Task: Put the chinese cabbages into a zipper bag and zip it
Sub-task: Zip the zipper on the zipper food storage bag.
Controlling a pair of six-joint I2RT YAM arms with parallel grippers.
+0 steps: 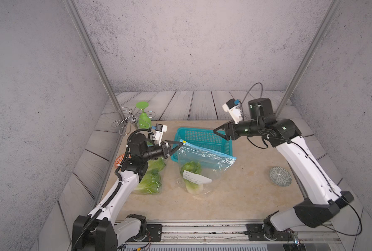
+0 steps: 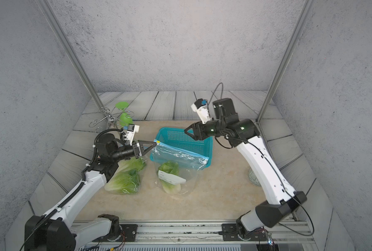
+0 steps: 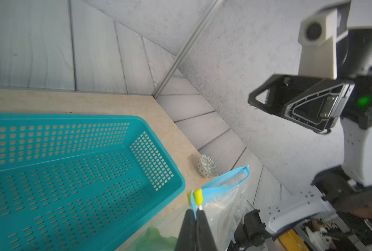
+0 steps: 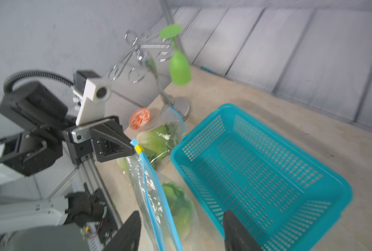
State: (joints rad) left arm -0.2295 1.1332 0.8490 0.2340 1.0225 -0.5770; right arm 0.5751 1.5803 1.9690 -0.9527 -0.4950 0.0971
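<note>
Two crinkled green chinese cabbages lay on the beige worktop beside the left arm. A third sat inside the clear blue-edged zipper bag. The left claw pinched the bag's corner at the yellow slider. The right claw hung wide, empty. The heads seemed soft and light, so best gripped near the white base, which only the top views showed.
</note>
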